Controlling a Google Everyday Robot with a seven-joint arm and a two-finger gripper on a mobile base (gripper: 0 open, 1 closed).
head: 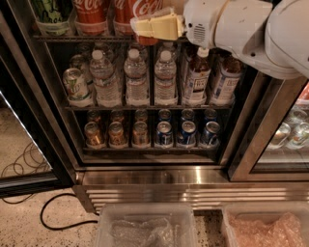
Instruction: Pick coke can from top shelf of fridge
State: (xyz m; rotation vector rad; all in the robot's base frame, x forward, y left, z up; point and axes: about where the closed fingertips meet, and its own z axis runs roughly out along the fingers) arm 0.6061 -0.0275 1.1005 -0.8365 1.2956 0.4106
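From the camera view, my gripper (153, 26) lies across the right-hand coke can (145, 6), now out in front of the fridge's (159, 176) top shelf (82, 37) edge; it grips the can. I'd keep my squeeze, then pull further straight out, clear of the neighbouring can (91, 12).

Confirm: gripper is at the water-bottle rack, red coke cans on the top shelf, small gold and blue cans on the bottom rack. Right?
No. The camera view shows the gripper up at the top shelf, in front of a coke can, above the water bottles. The rest holds.
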